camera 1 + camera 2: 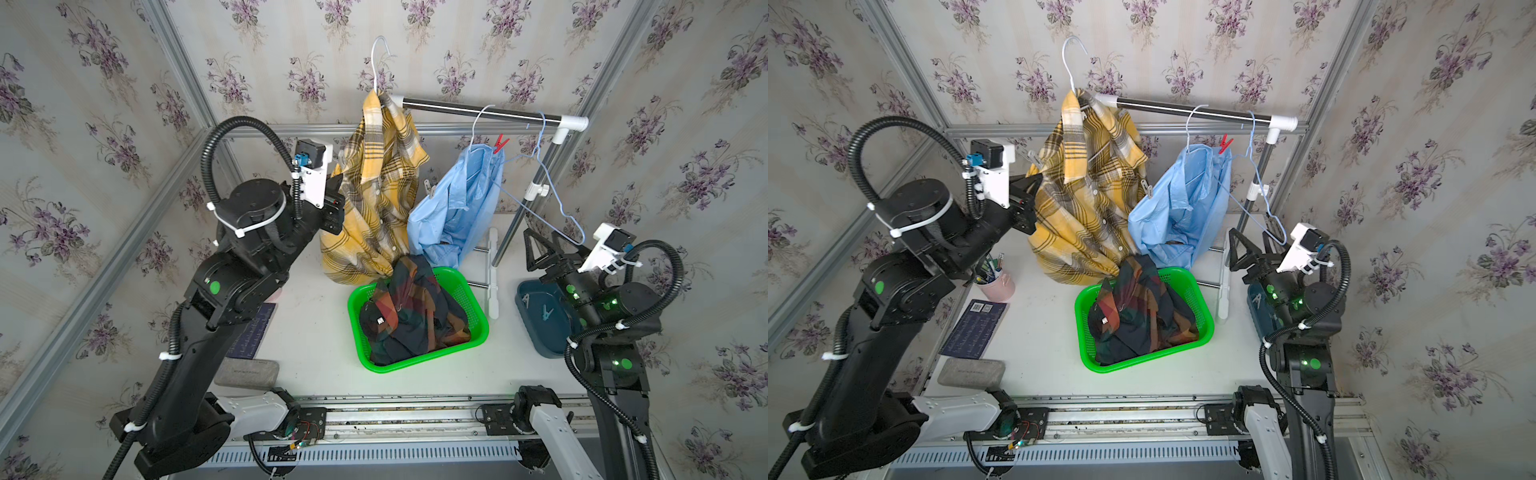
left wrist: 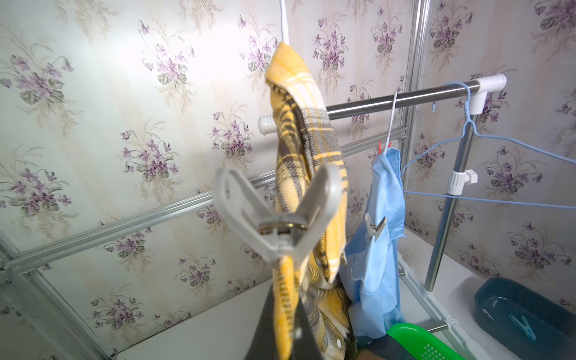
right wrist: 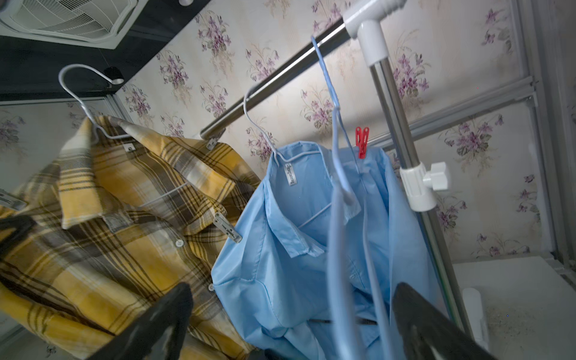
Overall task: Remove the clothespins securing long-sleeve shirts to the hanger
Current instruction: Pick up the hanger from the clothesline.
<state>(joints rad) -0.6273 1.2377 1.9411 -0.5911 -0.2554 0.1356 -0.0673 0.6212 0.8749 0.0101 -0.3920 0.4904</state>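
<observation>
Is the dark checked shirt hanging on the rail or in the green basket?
In the basket: the dark checked shirt lies crumpled inside the green basket, off the rail.

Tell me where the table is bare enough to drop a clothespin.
Bare table between the dark booklet and green basket, and before the basket. Crowded behind it, where the plaid shirt and blue shirt hang.

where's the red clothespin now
In both top views the red clothespin is clipped atop the light blue shirt, under the rail's right half, beside the blue hanger.

The grey clothespin [image 2: 277, 224] is blurred and the left fingers [image 2: 263, 330] are cropped
</observation>
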